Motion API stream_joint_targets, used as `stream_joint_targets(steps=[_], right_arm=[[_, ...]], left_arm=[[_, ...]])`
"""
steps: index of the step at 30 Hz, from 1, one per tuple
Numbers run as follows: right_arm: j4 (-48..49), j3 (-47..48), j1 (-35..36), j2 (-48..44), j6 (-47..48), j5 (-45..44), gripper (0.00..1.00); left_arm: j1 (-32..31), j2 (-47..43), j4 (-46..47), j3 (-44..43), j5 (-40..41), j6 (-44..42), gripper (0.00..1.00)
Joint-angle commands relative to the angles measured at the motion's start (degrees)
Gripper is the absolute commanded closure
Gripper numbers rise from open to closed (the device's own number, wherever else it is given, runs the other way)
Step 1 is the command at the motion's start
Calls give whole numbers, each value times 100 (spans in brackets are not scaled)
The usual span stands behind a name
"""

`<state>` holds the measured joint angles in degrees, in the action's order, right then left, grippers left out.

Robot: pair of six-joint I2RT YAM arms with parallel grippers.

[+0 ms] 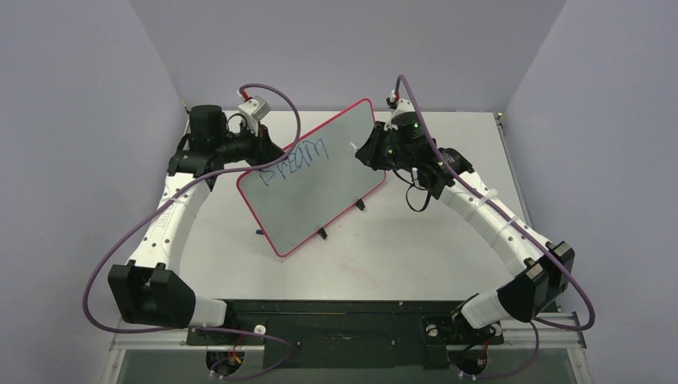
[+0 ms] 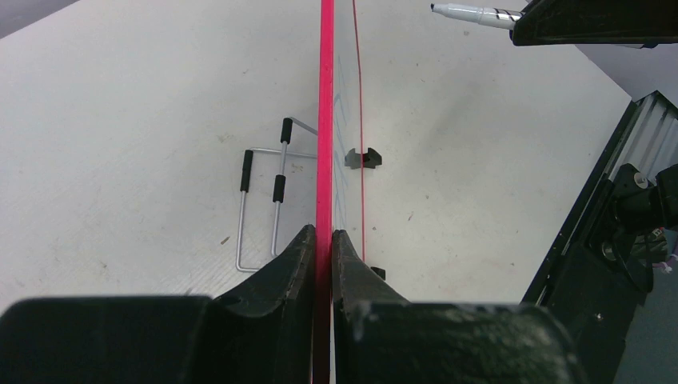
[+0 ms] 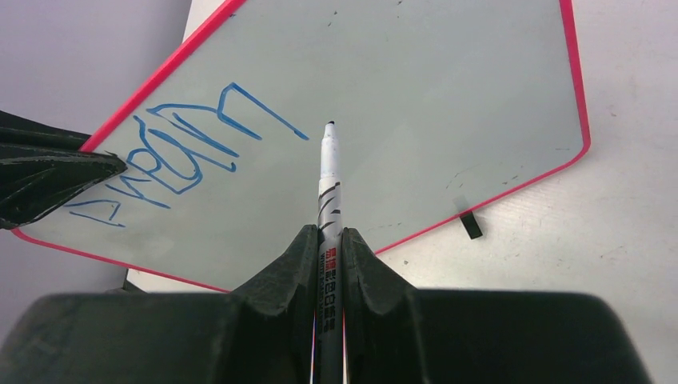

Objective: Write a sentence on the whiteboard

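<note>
Crowding the clamped rim, the single word leaves most of the whiteboard blank.

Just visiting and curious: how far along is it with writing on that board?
One blue word is on the whiteboard. The left jaws clamp its red rim; the right jaws hold a marker, tip off the surface. Most of the board is blank, so more words look due.

walls: back wall, left wall and right wall, all plain pale lavender, closing in the counter on three sides | counter: white, matte, flecked with dark specks and faint scuffs | near edge: black mounting plate on a silver aluminium rail | light: soft, even, shadows faint
</note>
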<state>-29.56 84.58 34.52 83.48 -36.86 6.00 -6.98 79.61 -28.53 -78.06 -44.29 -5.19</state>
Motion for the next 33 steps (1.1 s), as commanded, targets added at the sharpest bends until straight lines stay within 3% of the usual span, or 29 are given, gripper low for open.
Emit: stream_joint_targets(steps=[1, 12, 26, 33], right_arm=[[281, -116, -98, -263, 228, 141, 100], [298, -207, -466, -288, 515, 460, 100], [694, 538, -545, 359, 479, 1415, 100], [679, 273, -43, 237, 693, 1214, 100]], left_arm=[[35, -412, 1037, 96, 223, -61, 100], [23, -423, 1121, 217, 244, -59, 100], [23, -335, 995, 134, 158, -96, 100], [22, -351, 1022, 148, 291, -25, 100]])
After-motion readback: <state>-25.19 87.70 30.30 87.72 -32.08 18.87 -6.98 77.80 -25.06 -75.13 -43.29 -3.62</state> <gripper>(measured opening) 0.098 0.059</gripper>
